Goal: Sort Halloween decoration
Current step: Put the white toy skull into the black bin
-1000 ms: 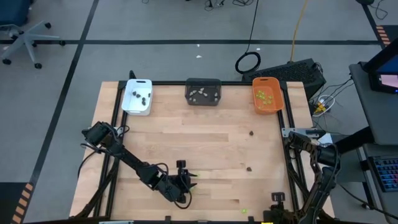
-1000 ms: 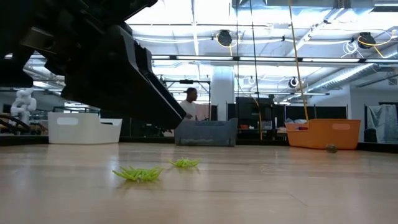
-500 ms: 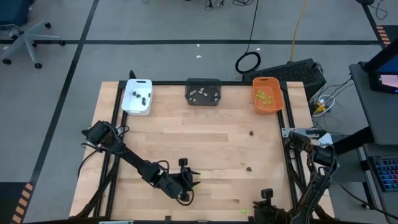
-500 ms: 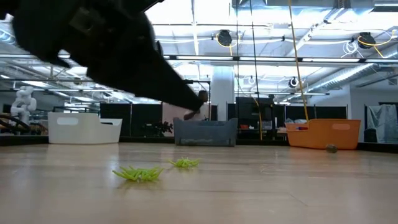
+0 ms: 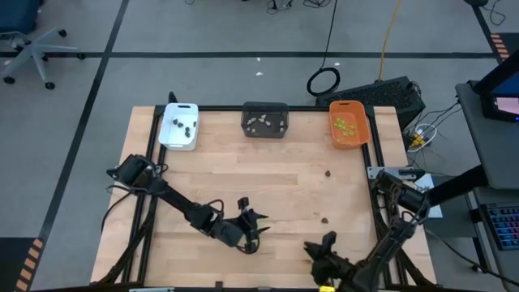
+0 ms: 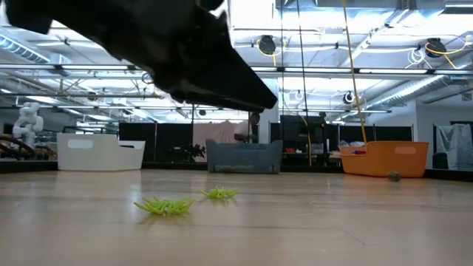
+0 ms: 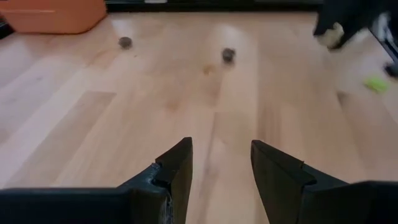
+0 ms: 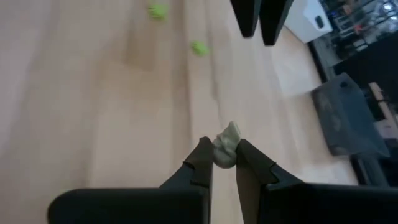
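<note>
My right gripper (image 8: 224,163), near the table's front edge right of the middle (image 5: 323,247), is shut on a pale beige-grey decoration piece (image 8: 226,144). To its left, my left gripper (image 7: 221,167) stands open over bare wood (image 5: 253,221) with nothing between its fingers. Two lime green pieces (image 6: 166,206) (image 6: 219,193) lie on the table near it. Two dark pieces (image 5: 328,172) (image 5: 323,220) lie on the wood farther right. In the left wrist view the right gripper shows far off with the pale piece (image 7: 336,32). My right gripper pinches the pale piece's lower part (image 8: 224,157) between its two fingertips. The fingers slant downward. The rest of the piece sticks out beyond the tips, and it is lifted clear of the table.
Three trays stand along the far edge: a white one (image 5: 179,126) with dark pieces, a dark grey one (image 5: 265,119) with pale pieces, an orange one (image 5: 349,123) with green pieces. Another green bit (image 5: 327,286) lies at the front edge. Bare wood spans the table's middle.
My right gripper has swung from the front right corner toward the table's left, its wrist turning. My left gripper has drifted toward the table's right and risen slightly, still open. The green pieces have stayed where they were.
</note>
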You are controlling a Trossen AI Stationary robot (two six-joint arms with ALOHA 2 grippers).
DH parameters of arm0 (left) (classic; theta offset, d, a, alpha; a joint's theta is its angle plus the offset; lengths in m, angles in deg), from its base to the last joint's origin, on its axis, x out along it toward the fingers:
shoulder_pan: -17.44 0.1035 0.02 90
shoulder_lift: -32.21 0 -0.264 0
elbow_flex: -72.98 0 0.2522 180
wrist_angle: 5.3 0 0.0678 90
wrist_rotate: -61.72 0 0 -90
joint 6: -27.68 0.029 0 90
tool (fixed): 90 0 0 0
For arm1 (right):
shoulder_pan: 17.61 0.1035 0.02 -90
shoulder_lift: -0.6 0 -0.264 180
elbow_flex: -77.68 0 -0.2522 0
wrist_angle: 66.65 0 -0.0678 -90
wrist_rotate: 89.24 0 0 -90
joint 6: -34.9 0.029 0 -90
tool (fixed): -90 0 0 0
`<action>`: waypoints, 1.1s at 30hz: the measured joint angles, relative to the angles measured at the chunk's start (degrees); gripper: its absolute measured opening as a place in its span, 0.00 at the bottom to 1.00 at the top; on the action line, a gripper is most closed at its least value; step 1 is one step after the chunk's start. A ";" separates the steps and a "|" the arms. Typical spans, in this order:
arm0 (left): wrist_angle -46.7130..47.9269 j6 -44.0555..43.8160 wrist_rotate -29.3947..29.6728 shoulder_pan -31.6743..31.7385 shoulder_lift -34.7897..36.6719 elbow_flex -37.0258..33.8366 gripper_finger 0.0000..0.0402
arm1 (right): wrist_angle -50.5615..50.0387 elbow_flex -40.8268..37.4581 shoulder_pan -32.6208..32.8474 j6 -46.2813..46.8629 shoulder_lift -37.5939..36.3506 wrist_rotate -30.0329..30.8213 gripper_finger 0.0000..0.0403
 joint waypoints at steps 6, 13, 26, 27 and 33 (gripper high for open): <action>-1.71 -2.31 0.27 2.51 0.00 0.00 0.40 | -0.04 -0.02 -4.84 -1.52 -0.04 1.10 0.05; -5.56 -5.95 -0.37 5.20 0.00 0.00 0.40 | 0.06 -1.32 -9.81 -1.40 -0.08 1.01 0.05; -7.54 -11.18 -5.27 4.97 0.00 0.02 0.40 | 9.40 -3.32 -12.49 -7.38 -0.08 0.95 0.05; -7.66 -12.56 -5.85 4.93 0.00 0.02 0.40 | 9.70 -3.32 -12.57 -7.69 -0.10 0.96 0.05; -8.69 -19.75 -6.32 4.19 0.00 0.02 0.40 | 10.86 -3.33 -13.78 -7.65 -0.10 1.02 0.05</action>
